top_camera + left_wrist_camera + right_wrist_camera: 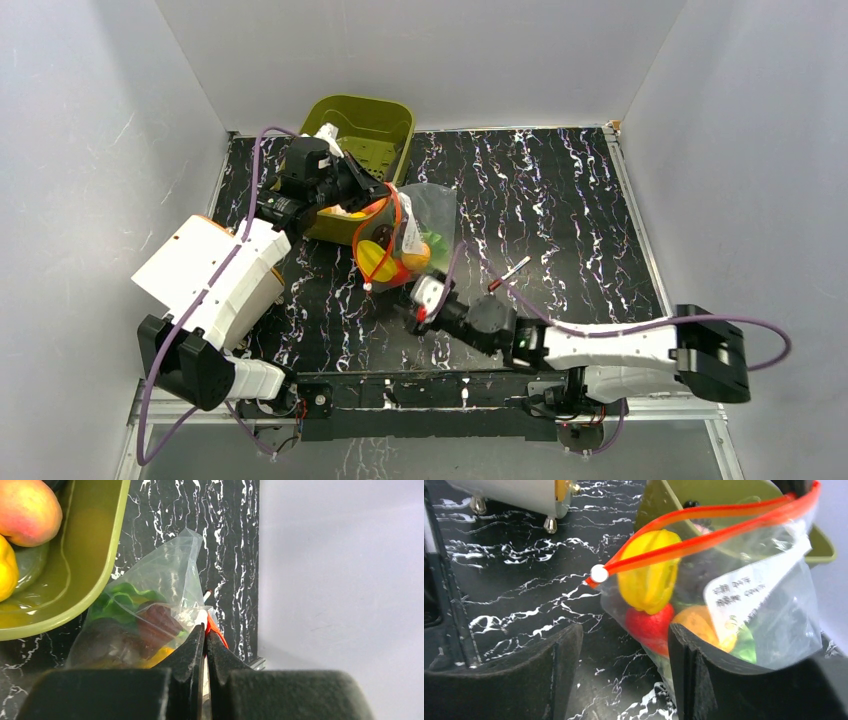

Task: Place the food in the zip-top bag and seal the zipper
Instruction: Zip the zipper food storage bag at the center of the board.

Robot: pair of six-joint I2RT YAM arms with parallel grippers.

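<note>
ok, bag [425,215] sits on the table [560,200] just beside the green bin [352,112], mouth facing the bin, and it's mostly loaded: yellow piece [649,577], strawberry [649,625], orange piece [699,625], plus cabbage [117,602] and a dark purple ball [155,622] showing thru the plastic. not done tho: left wrist view shows a peach [27,510] and a second yellow piece [5,570] in the bin, so prob a couple more drops to go. zipper [704,540] gapes in a wide loop, white slider [599,573] parked at the near end, so sealing hasn't started. left gripper [205,630]: fingers pinched tight together on the bag's mouth edge, right at the orange strip, propping it up by the look of it. right gripper [621,630]: fingers spread wide, nothing held, bag's near corner just ahead of one finger; can't tell if it touches.
</note>
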